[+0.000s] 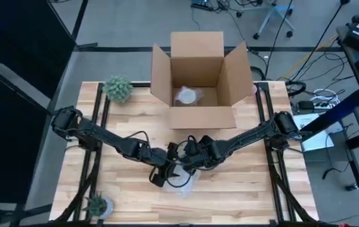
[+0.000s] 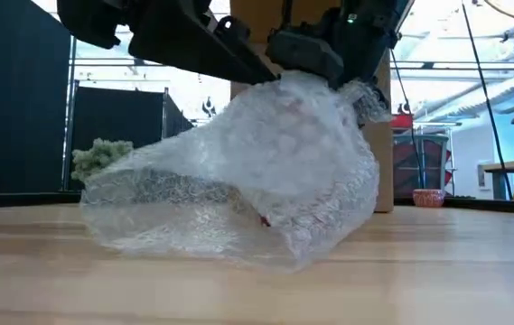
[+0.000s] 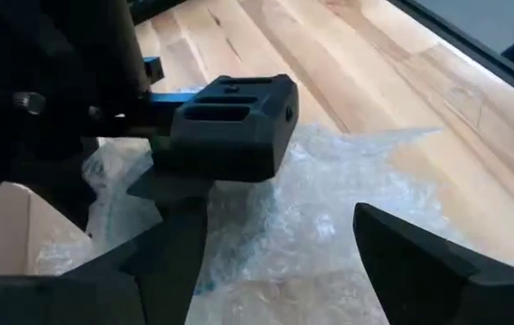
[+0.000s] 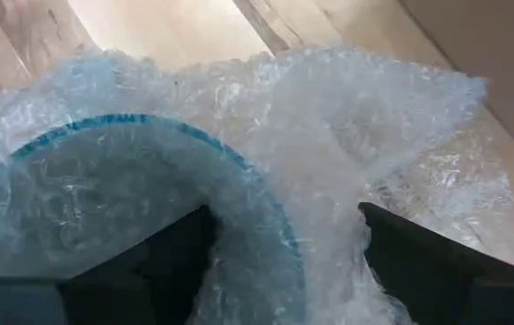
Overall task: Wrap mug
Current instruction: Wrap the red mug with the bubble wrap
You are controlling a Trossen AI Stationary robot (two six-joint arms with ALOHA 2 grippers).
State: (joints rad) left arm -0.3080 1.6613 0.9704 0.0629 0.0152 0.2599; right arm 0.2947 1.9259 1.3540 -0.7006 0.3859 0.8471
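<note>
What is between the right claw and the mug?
Bubble wrap. The right wrist view shows it draped over the mug's blue rim, right where the right claw reaches in.

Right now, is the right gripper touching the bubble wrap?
Touching. Right wrist view: bubble wrap bunches between and against the right gripper fingers.
</note>
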